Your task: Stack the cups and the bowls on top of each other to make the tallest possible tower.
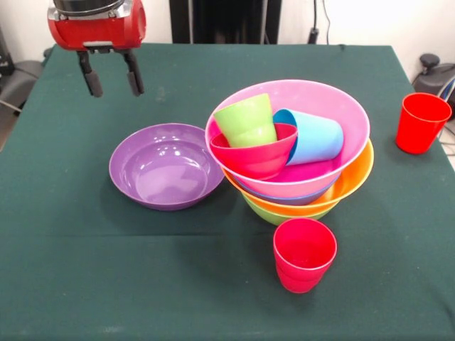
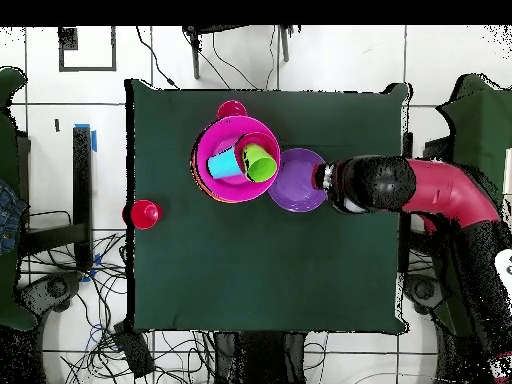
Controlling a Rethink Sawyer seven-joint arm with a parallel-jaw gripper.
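Gripper (image 1: 111,82) empty, fingers apart, above and behind purple bowl (image 1: 166,166). Tower (image 1: 298,153) just beside that bowl, holding green cup (image 1: 247,121).

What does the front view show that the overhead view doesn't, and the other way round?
Only the front view shows the gripper, open and empty, hanging above the table, and the green, orange and blue bowl rims under the pink bowl. Only the overhead view shows the whole red arm reaching in from the side, ending over the purple bowl's edge. Both show the green cup in the small red bowl, the blue cup lying beside it, and two red cups on the table.
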